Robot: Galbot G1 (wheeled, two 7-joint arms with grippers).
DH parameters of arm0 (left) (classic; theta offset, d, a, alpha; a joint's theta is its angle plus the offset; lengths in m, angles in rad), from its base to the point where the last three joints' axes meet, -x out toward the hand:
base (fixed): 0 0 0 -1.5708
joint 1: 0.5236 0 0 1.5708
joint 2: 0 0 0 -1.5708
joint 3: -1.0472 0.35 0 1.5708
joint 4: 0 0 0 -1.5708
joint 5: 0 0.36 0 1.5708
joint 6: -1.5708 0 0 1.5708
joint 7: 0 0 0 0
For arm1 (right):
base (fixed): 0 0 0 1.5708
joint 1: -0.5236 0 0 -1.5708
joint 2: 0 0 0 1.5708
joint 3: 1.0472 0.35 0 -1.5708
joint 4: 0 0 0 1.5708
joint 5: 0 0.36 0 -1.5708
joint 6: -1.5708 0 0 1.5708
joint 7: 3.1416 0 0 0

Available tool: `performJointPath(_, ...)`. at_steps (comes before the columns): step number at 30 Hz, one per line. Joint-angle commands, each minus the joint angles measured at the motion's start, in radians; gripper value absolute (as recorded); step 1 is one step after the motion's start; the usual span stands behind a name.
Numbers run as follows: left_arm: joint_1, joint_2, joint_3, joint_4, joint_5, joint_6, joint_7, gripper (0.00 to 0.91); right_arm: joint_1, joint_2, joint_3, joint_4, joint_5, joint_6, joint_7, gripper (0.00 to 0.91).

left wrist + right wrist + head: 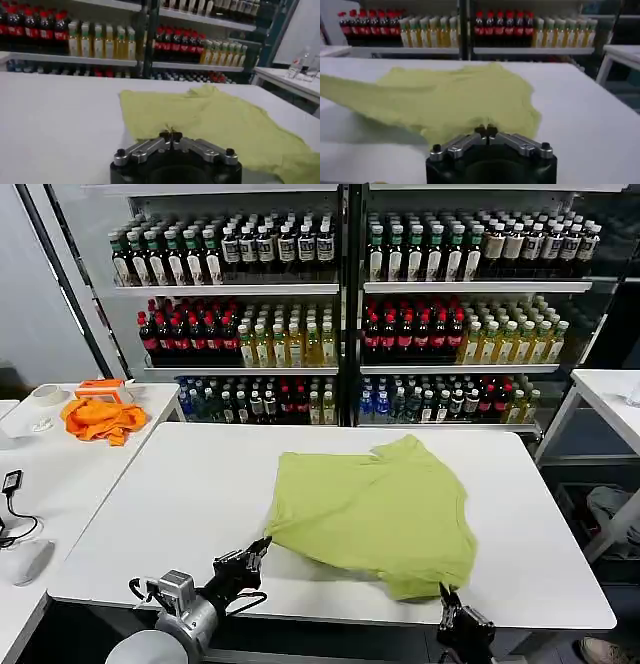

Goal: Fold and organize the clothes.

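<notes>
The clothes are one light yellow-green T-shirt [370, 514], lying partly folded on the white table [180, 484]. My left gripper [264, 542] sits at the shirt's near left corner. In the left wrist view its fingertips meet [171, 134] on the puckered edge of the T-shirt [225, 120]. My right gripper [446, 592] is at the near right corner by the table's front edge. In the right wrist view it [486, 131] is shut, with the hem of the T-shirt [455, 95] bunched at its tips.
A bright orange cloth [100, 419] and a tape roll [47, 396] lie on the side table at the left. Shelves of bottles [340, 314] stand behind the table. Another white table [610, 394] is at the right. Bare tabletop surrounds the shirt.
</notes>
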Motion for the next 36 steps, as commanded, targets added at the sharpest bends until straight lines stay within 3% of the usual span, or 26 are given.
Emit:
performJointPath(1, -0.091, 0.008, 0.040, 0.085, -0.016, -0.004, 0.001, 0.020, 0.124, -0.094, 0.043, -0.040, 0.076, -0.009, 0.000, 0.000)
performJointPath(5, -0.144, 0.006, 0.078, 0.145, -0.013, -0.008, -0.001, 0.020, 0.207, -0.150, 0.040, -0.093, 0.170, -0.028, 0.010, 0.000)
performJointPath(11, -0.224, -0.004, 0.111, 0.237, -0.009, -0.014, -0.004, 0.020, 0.333, -0.212, 0.007, -0.200, 0.206, -0.030, 0.011, 0.000)
performJointPath(21, -0.333, -0.024, 0.181, 0.374, 0.048, -0.019, -0.009, 0.020, 0.485, -0.277, -0.060, -0.348, 0.239, -0.026, 0.007, 0.000)
performJointPath(34, -0.422, -0.058, 0.224, 0.466, 0.144, -0.054, 0.001, 0.020, 0.592, -0.283, -0.149, -0.496, 0.236, -0.017, -0.004, 0.000)
performJointPath(35, -0.428, -0.058, 0.225, 0.471, 0.143, -0.055, 0.001, 0.050, 0.597, -0.281, -0.154, -0.499, 0.235, -0.017, -0.005, 0.161)
performJointPath(36, -0.433, -0.059, 0.225, 0.476, 0.143, -0.055, 0.001, 0.171, 0.603, -0.278, -0.161, -0.503, 0.233, -0.017, -0.005, 0.806)
